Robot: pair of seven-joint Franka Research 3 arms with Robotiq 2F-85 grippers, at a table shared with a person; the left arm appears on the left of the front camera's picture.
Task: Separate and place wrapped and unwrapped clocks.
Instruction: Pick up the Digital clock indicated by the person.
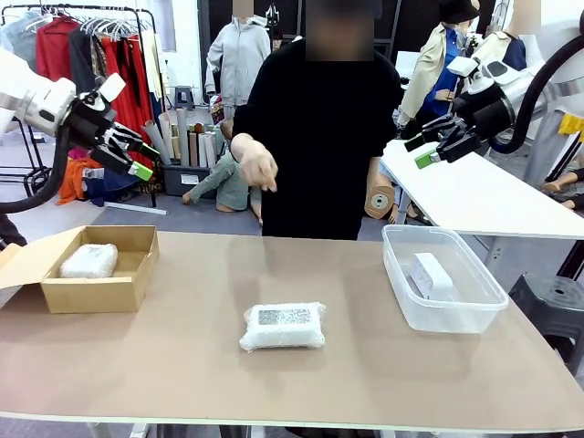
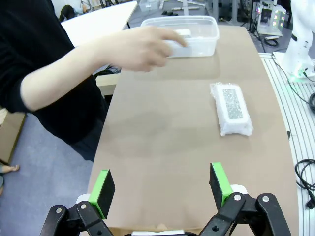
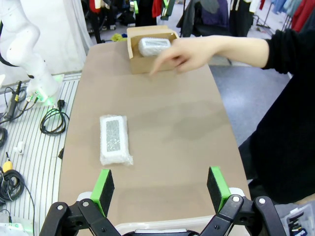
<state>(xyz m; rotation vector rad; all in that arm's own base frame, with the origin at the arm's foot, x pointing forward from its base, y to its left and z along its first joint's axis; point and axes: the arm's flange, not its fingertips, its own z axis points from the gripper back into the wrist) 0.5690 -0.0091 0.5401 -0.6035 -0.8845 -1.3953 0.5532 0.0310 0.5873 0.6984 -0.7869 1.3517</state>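
Front view: long wrapped bundle (image 1: 283, 327) is lying at lower centre, long axis running left-right, a shade left of middle. My left gripper (image 1: 144, 158) and right gripper (image 1: 418, 151) are hanging high at upper corners, fingers spread, gripping nothing; I'm judging left nearer.

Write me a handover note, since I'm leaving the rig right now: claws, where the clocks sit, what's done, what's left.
Left claw: open, empty, raised at the left.
Right claw: open, empty, raised at the right.
Person's hand: in the air at the far side, holding nothing.
Small wrapped clock: in the cardboard box, left.
Bare clock: in the clear tub, right.
Long wrapped clock: loose on the table, middle.
Done: those two look sorted.
Left: the long wrapped clock, probably into the box.
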